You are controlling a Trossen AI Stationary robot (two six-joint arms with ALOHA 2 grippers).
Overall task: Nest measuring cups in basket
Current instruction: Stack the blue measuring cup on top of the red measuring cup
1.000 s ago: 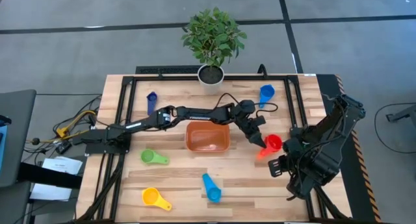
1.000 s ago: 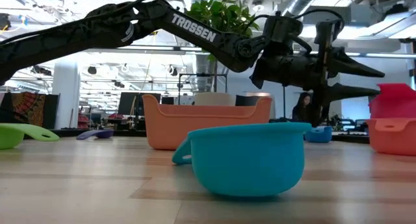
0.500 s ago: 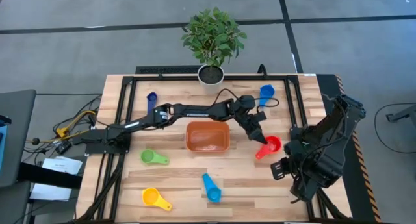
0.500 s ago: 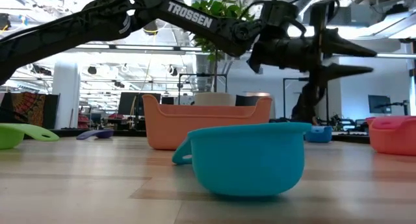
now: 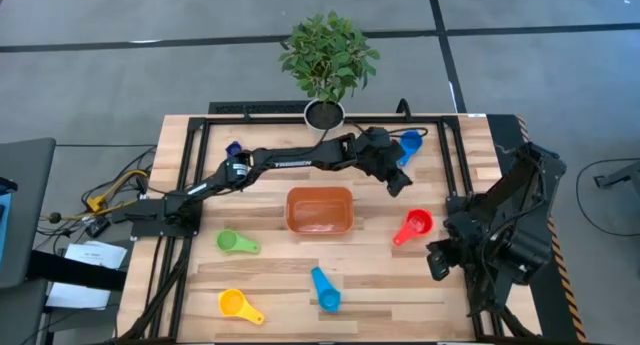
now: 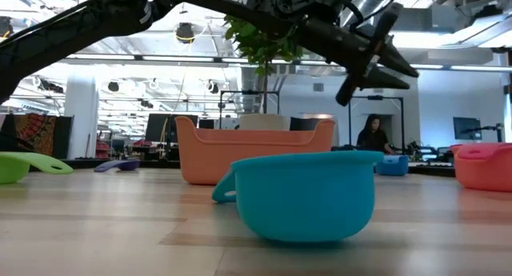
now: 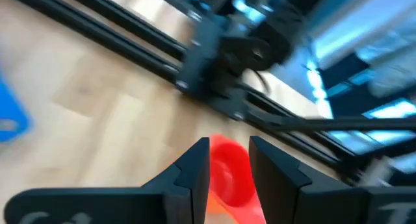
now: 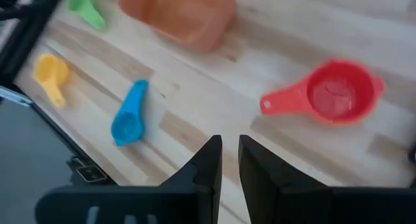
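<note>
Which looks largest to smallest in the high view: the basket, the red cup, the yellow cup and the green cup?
1. Basket, clearly the largest.
2. Red cup.
3. Yellow cup.
4. Green cup.
The yellow and green cups look almost alike, so their order is unsure.

Six measuring cups (image 5: 413, 226), one basket (image 5: 320, 211).

The left gripper (image 5: 395, 177) hung over the table (image 5: 280, 270). The near cup (image 5: 415, 225) lay ahead of its jaws, the far cup (image 5: 410, 143) close behind them, and the basket (image 5: 320, 210) just beside. The pot (image 5: 325, 115) stood farther behind, at the table's edge.
</note>
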